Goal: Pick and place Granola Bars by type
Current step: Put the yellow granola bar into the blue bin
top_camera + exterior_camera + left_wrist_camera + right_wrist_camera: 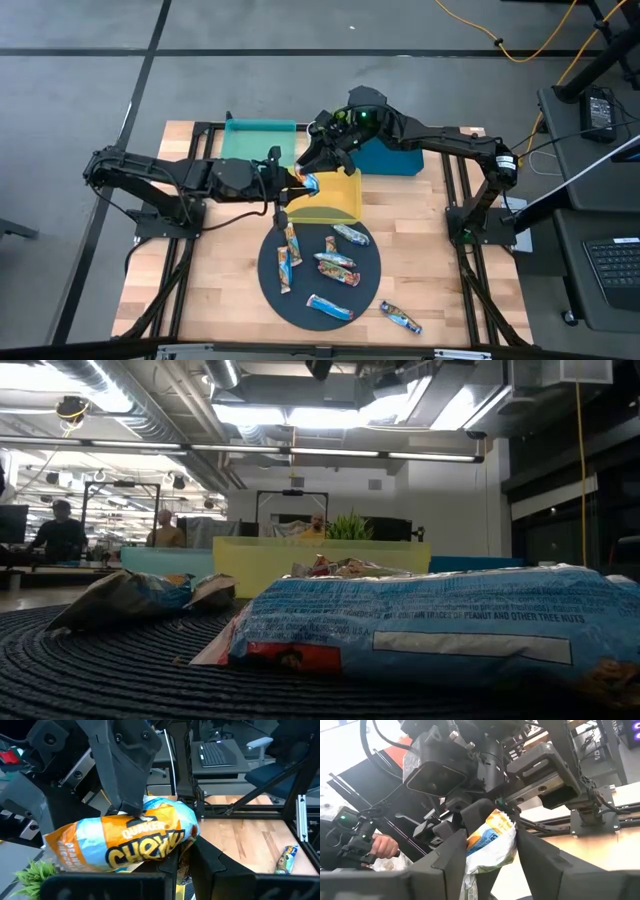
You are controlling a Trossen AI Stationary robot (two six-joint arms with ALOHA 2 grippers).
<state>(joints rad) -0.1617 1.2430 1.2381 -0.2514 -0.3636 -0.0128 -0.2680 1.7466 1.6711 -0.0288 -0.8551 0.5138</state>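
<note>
A granola bar (311,182) in an orange and blue wrapper hangs in the air between both grippers, over the yellow tray's (330,205) left end. My left gripper (287,186) reaches it from the left and is shut on it. My right gripper (318,168) comes from the far right and is closing on it. Several more bars (336,264) lie flat on the round dark mat (270,285). One bar (400,318) lies on the wood to the mat's right. In the low view a blue bar (430,625) fills the foreground; no gripper shows there. My left gripper holds the granola bar (150,842) between its two fingers, coming level from the table's left; the fingers (215,865) hide the exact part. The bar is lifted clear and lies roughly level. My right gripper has the bar's other end (492,840) between its two fingers (451,855), slanting down from the far right. In the left wrist view one of its fingers (125,780) rests on the bar's top edge.
A green tray (258,140) and a blue tray (388,157) stand at the far side behind the yellow one. A small green plant (350,525) shows beyond the yellow tray (330,555). People sit in the room behind the table. Bare wood lies left and right of the mat.
</note>
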